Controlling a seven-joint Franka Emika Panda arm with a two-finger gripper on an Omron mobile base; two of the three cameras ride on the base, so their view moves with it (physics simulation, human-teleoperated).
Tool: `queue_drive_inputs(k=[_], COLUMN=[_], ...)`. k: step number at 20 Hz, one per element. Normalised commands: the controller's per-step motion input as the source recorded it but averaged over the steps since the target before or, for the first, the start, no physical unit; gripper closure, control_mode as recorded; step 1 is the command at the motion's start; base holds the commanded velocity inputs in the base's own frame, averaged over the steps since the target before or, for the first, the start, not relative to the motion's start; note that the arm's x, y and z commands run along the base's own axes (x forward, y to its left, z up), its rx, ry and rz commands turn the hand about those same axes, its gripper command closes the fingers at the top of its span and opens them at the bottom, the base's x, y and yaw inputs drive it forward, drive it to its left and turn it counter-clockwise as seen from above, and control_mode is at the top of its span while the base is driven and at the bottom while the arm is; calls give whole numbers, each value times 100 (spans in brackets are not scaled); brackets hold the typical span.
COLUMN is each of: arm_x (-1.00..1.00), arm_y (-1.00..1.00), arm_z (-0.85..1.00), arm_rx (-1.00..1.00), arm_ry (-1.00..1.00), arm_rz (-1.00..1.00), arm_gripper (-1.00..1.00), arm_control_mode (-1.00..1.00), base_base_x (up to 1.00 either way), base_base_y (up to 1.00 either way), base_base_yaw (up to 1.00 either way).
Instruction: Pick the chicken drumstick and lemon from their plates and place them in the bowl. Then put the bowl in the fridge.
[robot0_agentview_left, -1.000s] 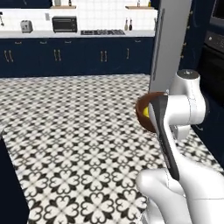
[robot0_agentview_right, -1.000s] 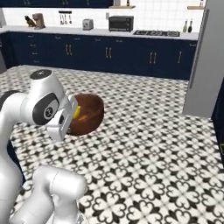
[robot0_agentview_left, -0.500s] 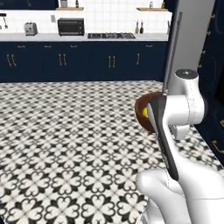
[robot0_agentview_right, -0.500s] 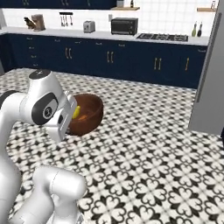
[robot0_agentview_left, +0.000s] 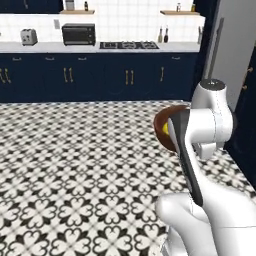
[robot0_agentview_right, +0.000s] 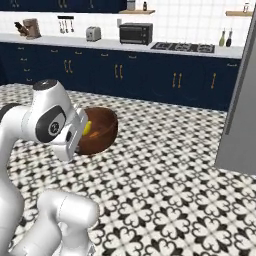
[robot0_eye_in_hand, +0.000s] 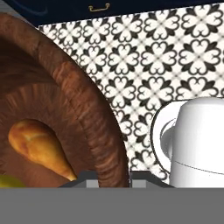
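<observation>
- Black-and-white patterned floor tiles (robot0_agentview_right: 165, 165) spread under me, with navy cabinets (robot0_agentview_left: 100, 75) and a white tabletop (robot0_agentview_left: 75, 46) along the far wall.
- On that far tabletop stand a black microwave (robot0_agentview_left: 78, 34) and a toaster (robot0_agentview_left: 28, 36), with a cooktop (robot0_agentview_left: 129, 45) to their right; no writing on any of them is readable.
- My tool (robot0_eye_in_hand: 114, 175) is closed on the rim of the bowl (robot0_eye_in_hand: 78, 92), one tip on either side of the wooden wall, holding it up off the floor.
- Inside the bowl lies the chicken drumstick (robot0_eye_in_hand: 37, 146), its narrow end toward my tool.
- Just beside it, at the bowl's bottom, sits the lemon (robot0_eye_in_hand: 11, 182), also visible as a yellow patch from the right base view.
- At the right of the scene stands the grey fridge (robot0_agentview_right: 242, 105), well apart from the bowl.
</observation>
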Motion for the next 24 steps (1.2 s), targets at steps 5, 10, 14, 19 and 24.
queue_drive_inputs(k=[5,10,14,19,24], arm_x=[0,0,0,0,0], arm_y=[0,0,0,0,0], arm_z=[0,0,0,0,0], arm_rx=[0,0,0,0,0], arm_ry=[0,0,0,0,0], arm_rz=[0,0,0,0,0], arm_gripper=[100,100,100,100,100], arm_control_mode=[100,100,100,100,100], base_base_x=[100,100,100,100,100], base_base_y=[-6,55,100,100,96], base_base_yaw=[0,-16,-38,-46,-53])
